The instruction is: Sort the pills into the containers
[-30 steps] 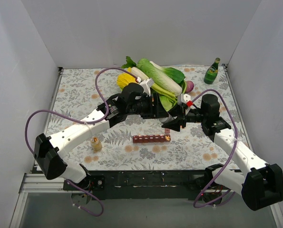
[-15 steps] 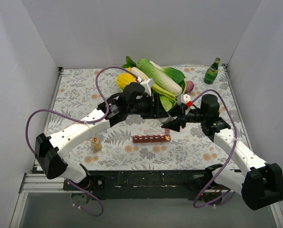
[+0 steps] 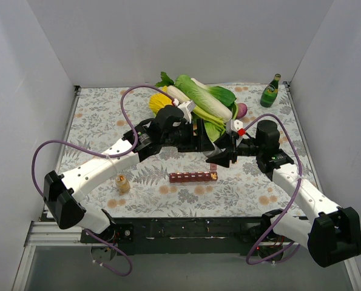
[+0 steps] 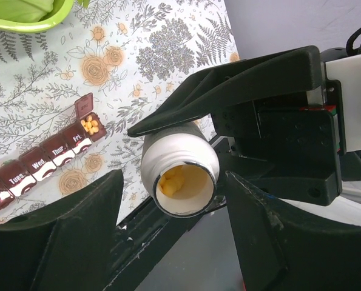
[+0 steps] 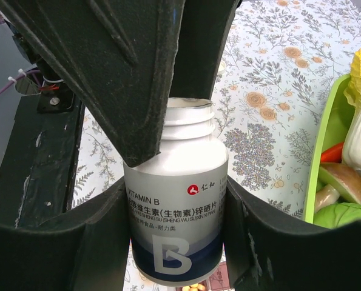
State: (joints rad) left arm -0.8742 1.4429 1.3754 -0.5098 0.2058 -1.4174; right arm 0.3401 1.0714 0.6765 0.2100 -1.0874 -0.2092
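"What did the overhead view show?"

"Both arms were stretched over the middle of the table [image 3: 95, 121]. The left hand [image 3: 203, 142] and right hand [image 3: 221, 153] hung close together just behind the dark red pill organiser [image 3: 193, 177], which lay flat toward the near side."

"And the left wrist camera?"

"The left hand's fingers [image 4: 77, 242] stood wide apart, gripping nothing, either side of an uncapped white bottle [image 4: 180, 159] tipped toward the lens. Pills [image 4: 176, 182] sat in its mouth. More lay in the organiser's open 'Sat' compartment."

"The right wrist?"

"The right hand was closed on that bottle, a finger [image 5: 65, 242] pressed to each side of its Vitamin B label. The left hand's fingers hung around its neck."
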